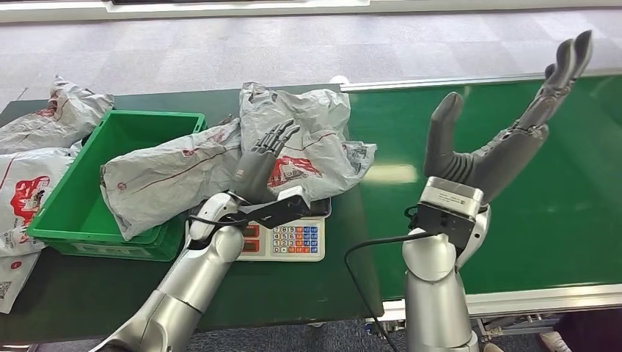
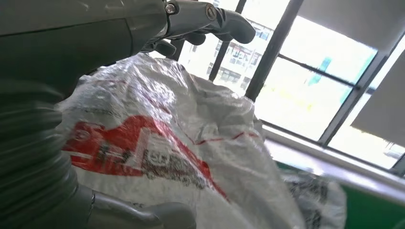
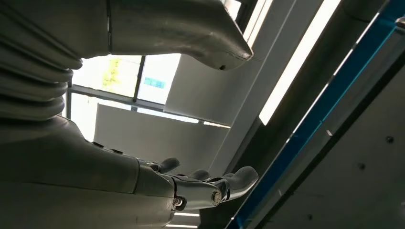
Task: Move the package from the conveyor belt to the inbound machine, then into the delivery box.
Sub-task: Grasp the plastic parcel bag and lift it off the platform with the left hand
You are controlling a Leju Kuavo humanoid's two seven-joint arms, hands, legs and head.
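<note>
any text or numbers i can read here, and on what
Nothing reads clearly.
Package under the left hand: red logo and black print, too blurred in both head and left wrist views.
Scale: red display and keypad digits, too small.
Packages at the left: red logo and a code patch, unreadable.

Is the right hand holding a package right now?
No, the right hand is raised above the green conveyor belt with its fingers spread and nothing in it.
</note>
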